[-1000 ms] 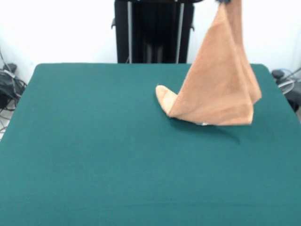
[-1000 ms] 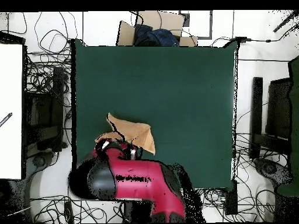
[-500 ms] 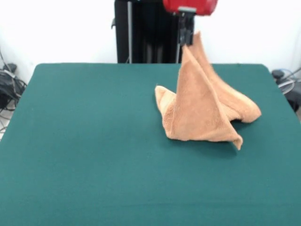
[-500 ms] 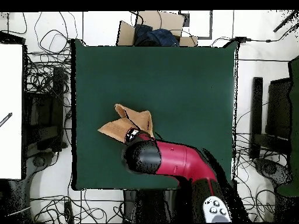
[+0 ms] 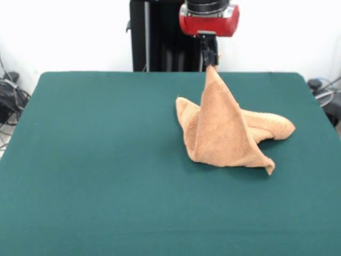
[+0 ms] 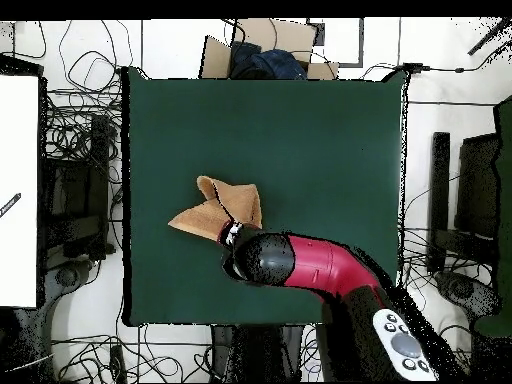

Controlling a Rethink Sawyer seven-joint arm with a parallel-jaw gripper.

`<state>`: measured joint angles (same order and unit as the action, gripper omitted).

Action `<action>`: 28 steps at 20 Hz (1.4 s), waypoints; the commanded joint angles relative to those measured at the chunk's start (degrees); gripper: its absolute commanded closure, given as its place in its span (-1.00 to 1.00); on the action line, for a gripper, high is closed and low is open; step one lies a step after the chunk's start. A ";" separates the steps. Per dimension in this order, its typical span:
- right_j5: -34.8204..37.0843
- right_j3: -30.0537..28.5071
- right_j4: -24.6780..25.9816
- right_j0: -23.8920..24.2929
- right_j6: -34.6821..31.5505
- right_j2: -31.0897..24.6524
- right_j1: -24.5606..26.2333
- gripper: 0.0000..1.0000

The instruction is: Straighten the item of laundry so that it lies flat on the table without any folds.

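Note:
The orange-tan terry towel point(image 5: 224, 133) stands in a tent shape on the green table point(image 5: 96, 160), right of the middle in the front view. Its peak is pinched and held up by my gripper point(image 5: 209, 60), which hangs from the red arm head at the top. The lower corners rest crumpled on the table, one pointing right, one toward the front. In the overhead view the towel point(image 6: 215, 212) lies left of centre, and the red arm covers the gripper point(image 6: 233, 235) and part of the cloth. No tag shows.
The black pedestal point(image 5: 170, 37) stands behind the table's far edge. Cables point(image 6: 75, 130) and a cardboard box point(image 6: 262, 50) lie off the table. A white board point(image 6: 18, 190) sits at the overhead view's left.
The gripper has come down and moved left in the front view with the towel's corner. The towel has sunk from a tall hanging sheet into a lower tent with more cloth on the table.

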<state>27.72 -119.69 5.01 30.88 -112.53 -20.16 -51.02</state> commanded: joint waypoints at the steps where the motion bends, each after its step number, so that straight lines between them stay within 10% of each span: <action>1: 14.26 2.81 5.82 4.62 17.20 -9.50 -1.13 1.00; 15: 24.00 10.99 9.70 11.33 21.77 -13.66 -3.07 1.00; 28: 5.02 -4.97 9.74 1.18 2.94 -5.72 -12.92 1.00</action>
<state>37.50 -116.53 13.13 37.20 -99.66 -27.54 -60.27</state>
